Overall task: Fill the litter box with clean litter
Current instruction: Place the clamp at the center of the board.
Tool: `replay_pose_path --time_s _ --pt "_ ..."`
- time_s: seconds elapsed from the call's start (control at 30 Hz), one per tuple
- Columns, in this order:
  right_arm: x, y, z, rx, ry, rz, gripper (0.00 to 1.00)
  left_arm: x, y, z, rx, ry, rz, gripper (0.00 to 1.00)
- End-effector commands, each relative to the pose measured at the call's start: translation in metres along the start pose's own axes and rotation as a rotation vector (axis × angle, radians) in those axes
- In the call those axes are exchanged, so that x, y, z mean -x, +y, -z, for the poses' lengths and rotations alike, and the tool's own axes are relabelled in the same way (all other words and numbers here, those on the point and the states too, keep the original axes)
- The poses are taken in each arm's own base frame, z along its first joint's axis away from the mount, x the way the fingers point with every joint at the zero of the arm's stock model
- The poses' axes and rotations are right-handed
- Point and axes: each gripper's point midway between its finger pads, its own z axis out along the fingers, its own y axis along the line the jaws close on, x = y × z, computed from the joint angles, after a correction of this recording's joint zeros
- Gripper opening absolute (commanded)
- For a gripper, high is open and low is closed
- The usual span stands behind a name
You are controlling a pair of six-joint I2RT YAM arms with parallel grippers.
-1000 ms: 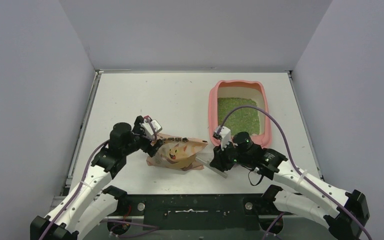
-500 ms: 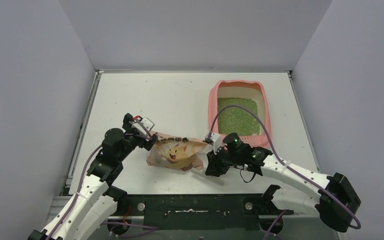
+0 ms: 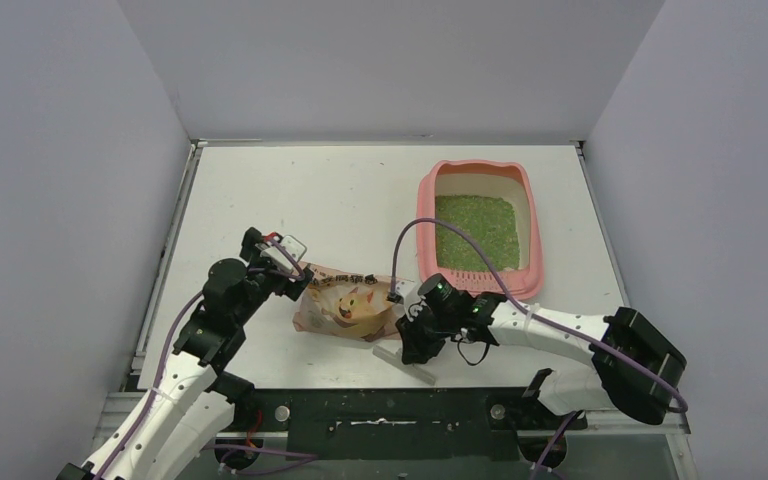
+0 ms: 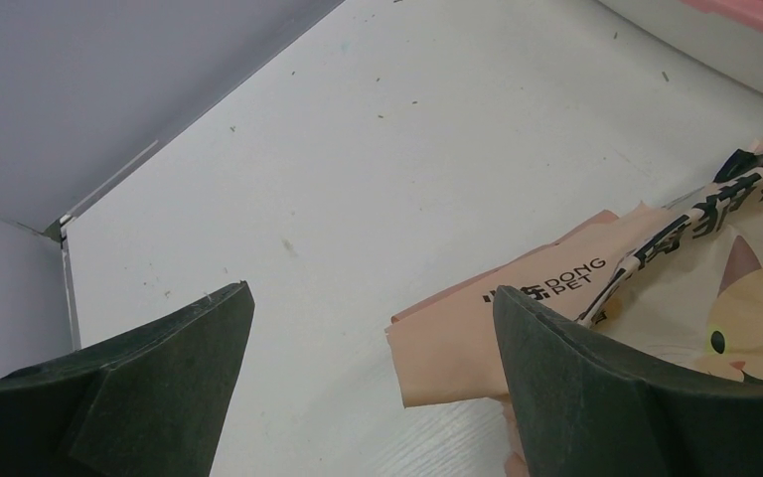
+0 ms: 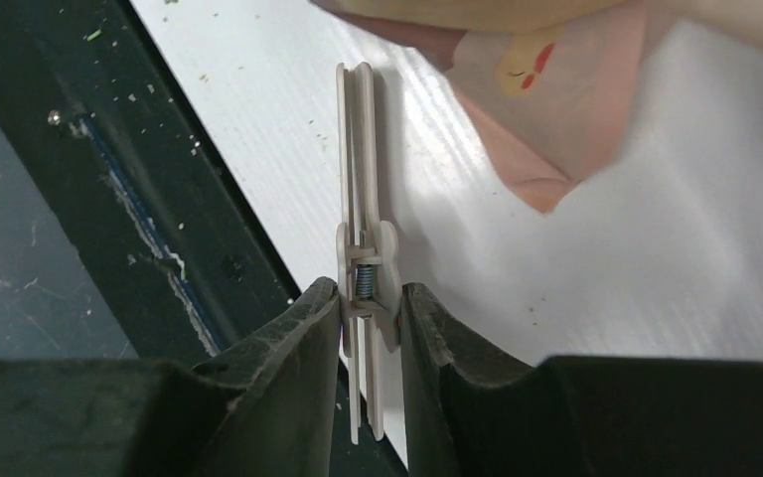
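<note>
Plastic clip in your right fingers: the right gripper [image 5: 370, 295] is closed narrowly on a long pale grey plastic bag clip [image 5: 355, 149], with its pads [image 5: 303, 338] pinching the clip at the sprung hinge.
Left fingers: the left gripper [image 4: 373, 298] stands wide apart and holds nothing. It hangs over bare white table [image 4: 358, 149], just beside the folded end of the peach printed litter bag with a cat face [image 4: 457, 348].
Clip risk: you hold it at one small spot while it lies close to the table's near edge, beside the black base rail [image 5: 79, 199]. I judge a careless release could drop it there.
Bag risk: if you grab the bag by the flap alone, it may sag and spill granules short of the box.
Litter box: the pink rectangular plastic tray [image 3: 426, 215] sits at the far right, close to the bag.
Axis: its long side runs near-to-far, with the wavy end away from you.
Litter: green granules [image 3: 477, 232] cover the nearer floor, and the far strip is bare.
</note>
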Motion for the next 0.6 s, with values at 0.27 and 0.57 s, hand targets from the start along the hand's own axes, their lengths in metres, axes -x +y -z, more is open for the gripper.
replay_pose_path --time_s 0.27,0.57 --pt "0.033 -0.019 0.018 -0.167 -0.078 0.050 0.51 0.012 0.009 0.002 0.039 -0.030 -0.021 0.90" --pt "0.086 -0.011 0.089 -0.299 -0.309 0.100 0.60 0.014 0.042 0.010 0.248 0.039 0.214 0.90"
